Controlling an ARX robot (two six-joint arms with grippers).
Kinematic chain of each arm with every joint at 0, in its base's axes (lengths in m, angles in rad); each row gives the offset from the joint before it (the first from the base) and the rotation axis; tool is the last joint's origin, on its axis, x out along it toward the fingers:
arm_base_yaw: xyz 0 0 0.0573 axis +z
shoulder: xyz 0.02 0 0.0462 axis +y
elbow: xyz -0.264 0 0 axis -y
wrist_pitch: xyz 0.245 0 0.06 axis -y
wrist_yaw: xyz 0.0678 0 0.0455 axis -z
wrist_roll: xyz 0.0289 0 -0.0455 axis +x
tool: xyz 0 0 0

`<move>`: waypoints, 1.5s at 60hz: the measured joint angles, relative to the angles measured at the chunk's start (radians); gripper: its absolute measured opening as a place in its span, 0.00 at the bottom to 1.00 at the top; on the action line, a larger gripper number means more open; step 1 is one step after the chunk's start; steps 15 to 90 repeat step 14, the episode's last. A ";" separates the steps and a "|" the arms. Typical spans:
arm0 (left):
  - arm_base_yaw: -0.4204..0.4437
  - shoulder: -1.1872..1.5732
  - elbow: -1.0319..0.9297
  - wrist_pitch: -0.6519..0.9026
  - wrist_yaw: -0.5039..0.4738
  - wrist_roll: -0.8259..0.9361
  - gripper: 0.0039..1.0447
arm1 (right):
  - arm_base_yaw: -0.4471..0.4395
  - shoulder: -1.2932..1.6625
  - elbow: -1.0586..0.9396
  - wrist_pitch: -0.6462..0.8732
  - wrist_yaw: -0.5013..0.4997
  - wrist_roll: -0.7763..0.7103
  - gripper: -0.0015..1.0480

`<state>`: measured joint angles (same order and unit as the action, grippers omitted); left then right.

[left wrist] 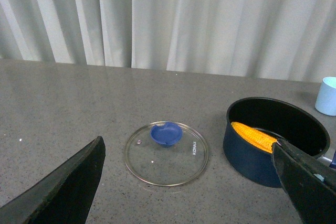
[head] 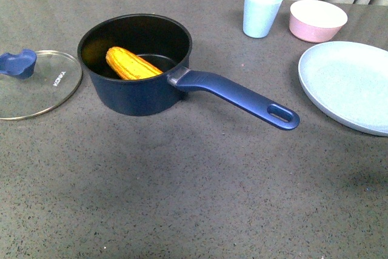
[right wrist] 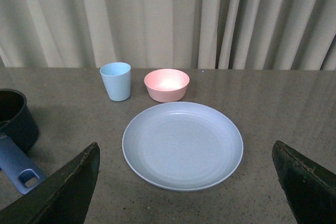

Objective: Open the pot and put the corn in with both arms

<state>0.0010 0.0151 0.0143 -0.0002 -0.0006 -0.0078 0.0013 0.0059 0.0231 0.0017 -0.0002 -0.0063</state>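
The navy pot [head: 142,98] stands uncovered on the grey table, its long handle [head: 242,96] pointing front right. The yellow corn [head: 131,63] lies inside it, leaning on the wall. The glass lid [head: 42,86] with its blue knob [head: 18,63] lies flat to the pot's left. Neither arm shows in the front view. In the left wrist view my left gripper [left wrist: 191,182] is open and empty, above the table in front of the lid [left wrist: 167,153] and the pot [left wrist: 252,156] with the corn [left wrist: 254,136]. My right gripper [right wrist: 189,182] is open and empty in front of the plate, with the pot [right wrist: 18,121] at one edge.
A pale blue plate [head: 357,86] lies at the right, with a pink bowl [head: 317,20] and a light blue cup [head: 261,12] behind it. They also show in the right wrist view: plate [right wrist: 182,145], bowl [right wrist: 166,84], cup [right wrist: 116,81]. A curtain hangs behind the table.
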 joint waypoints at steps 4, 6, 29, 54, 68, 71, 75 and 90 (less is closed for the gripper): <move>0.000 0.000 0.000 0.000 0.000 0.000 0.92 | 0.000 0.000 0.000 0.000 0.000 0.000 0.91; 0.000 0.000 0.000 0.000 0.000 0.000 0.92 | 0.000 0.000 0.000 0.000 0.000 0.000 0.91; 0.000 0.000 0.000 0.000 0.000 0.000 0.92 | 0.000 0.000 0.000 0.000 0.000 0.000 0.91; 0.000 0.000 0.000 0.000 0.000 0.000 0.92 | 0.000 0.000 0.000 0.000 0.000 0.000 0.91; 0.000 0.000 0.000 0.000 0.000 0.000 0.92 | 0.000 0.000 0.000 0.000 0.000 0.000 0.91; 0.000 0.000 0.000 0.000 0.000 0.000 0.92 | 0.000 0.000 0.000 0.000 0.000 0.000 0.91; 0.000 0.000 0.000 0.000 0.000 0.000 0.92 | 0.000 0.000 0.000 0.000 0.000 0.000 0.91; 0.000 0.000 0.000 0.000 0.000 0.000 0.92 | 0.000 0.000 0.000 0.000 0.000 0.000 0.91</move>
